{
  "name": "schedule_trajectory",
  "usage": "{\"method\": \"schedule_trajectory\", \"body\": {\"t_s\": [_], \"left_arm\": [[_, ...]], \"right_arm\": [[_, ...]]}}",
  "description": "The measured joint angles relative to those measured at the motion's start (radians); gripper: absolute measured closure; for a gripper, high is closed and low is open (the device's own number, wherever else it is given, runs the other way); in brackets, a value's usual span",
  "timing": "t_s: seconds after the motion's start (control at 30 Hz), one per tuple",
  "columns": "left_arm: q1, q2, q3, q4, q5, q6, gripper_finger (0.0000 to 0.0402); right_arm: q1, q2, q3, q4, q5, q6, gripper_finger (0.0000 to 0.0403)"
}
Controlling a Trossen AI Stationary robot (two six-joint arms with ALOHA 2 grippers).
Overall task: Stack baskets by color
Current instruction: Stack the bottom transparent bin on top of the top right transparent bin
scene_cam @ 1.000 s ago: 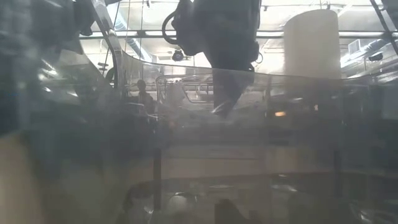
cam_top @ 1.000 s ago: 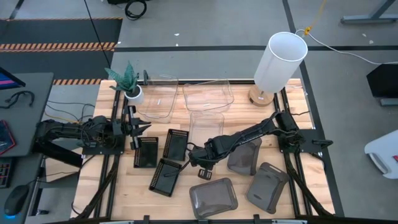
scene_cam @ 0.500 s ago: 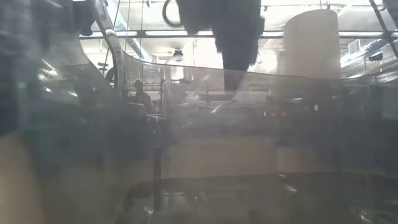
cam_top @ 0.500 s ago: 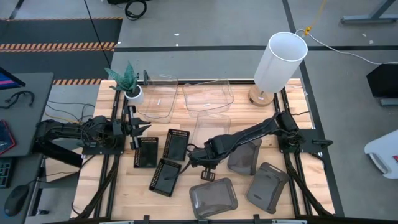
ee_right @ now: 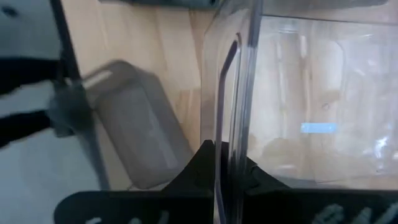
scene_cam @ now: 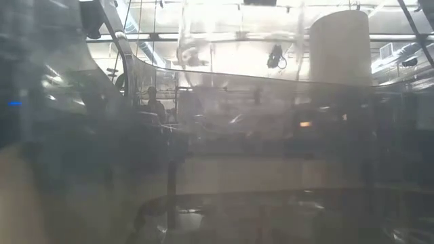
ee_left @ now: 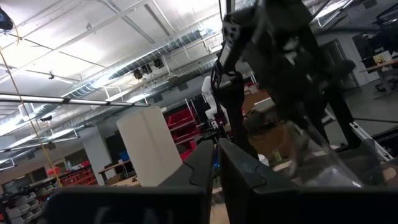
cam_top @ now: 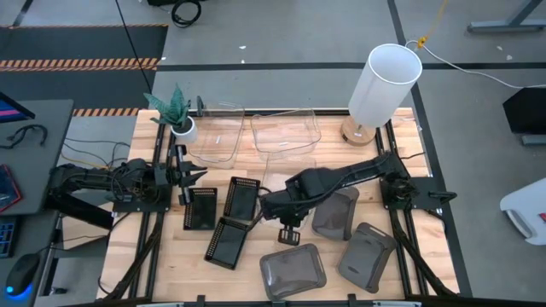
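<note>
Two clear baskets (cam_top: 215, 136) (cam_top: 286, 130) stand at the table's far side. A third clear basket (cam_top: 286, 173) hangs at the table's middle with my right gripper (cam_top: 277, 207) shut on it. Left of it lie three black perforated baskets (cam_top: 200, 207) (cam_top: 241, 199) (cam_top: 226, 243). Three smoky grey baskets (cam_top: 293, 270) (cam_top: 367, 256) (cam_top: 335, 213) lie at the near right. My left gripper (cam_top: 189, 175) waits shut at the left edge, holding nothing. My right gripper pinches the clear basket's near short wall (ee_right: 230, 112) at its rim, with one finger (ee_right: 199, 168) on each face of the wall. The fingers come from above, pointing steeply down. The basket is lifted off the table.
A tall white cylinder (cam_top: 384, 85) stands at the far right corner and a small potted plant (cam_top: 177, 115) at the far left. The low view looks through a grey basket's wall (scene_cam: 224, 135). Bare wood shows along the near left (cam_top: 145, 256).
My right gripper has risen straight up from the table's middle, leaving the top of the low view. The clear basket has come up with it, off the wood.
</note>
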Motion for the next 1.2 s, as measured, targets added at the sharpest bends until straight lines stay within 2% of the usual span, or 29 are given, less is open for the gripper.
{"method": "schedule_trajectory", "body": {"t_s": [0.13,0.27,0.43,0.53,0.7,1.0,1.13,1.2], "left_arm": [[0.0,0.0,0.0,0.0,0.0,0.0,0.0376],[0.0,0.0,0.0,0.0,0.0,0.0,0.0371],[0.0,0.0,0.0,0.0,0.0,0.0,0.0366],[0.0,0.0,0.0,-0.001,0.001,0.0,0.0369],[0.0,0.0,0.0,0.0,0.0,0.0,0.0373],[0.0,0.0,0.0,-0.002,0.0,0.0,0.0367],[0.0,0.0,0.0,-0.001,0.0,0.0,0.0374],[0.0,0.0,0.0,0.0,0.0,0.0,0.0376]], "right_arm": [[-0.019,0.0,0.109,-0.035,0.0,0.127,0.0396],[-0.061,-0.033,0.103,0.038,0.07,0.262,0.0396],[-0.134,-0.032,0.113,0.088,0.082,0.39,0.0396],[-0.164,-0.032,0.114,0.137,0.094,0.423,0.0396],[-0.184,-0.06,0.113,0.219,0.198,0.478,0.0396],[-0.218,-0.091,0.114,0.245,0.287,0.559,0.0396],[-0.253,-0.098,0.114,0.316,0.292,0.553,0.0396],[-0.279,-0.098,0.114,0.299,0.288,0.54,0.0396]]}}
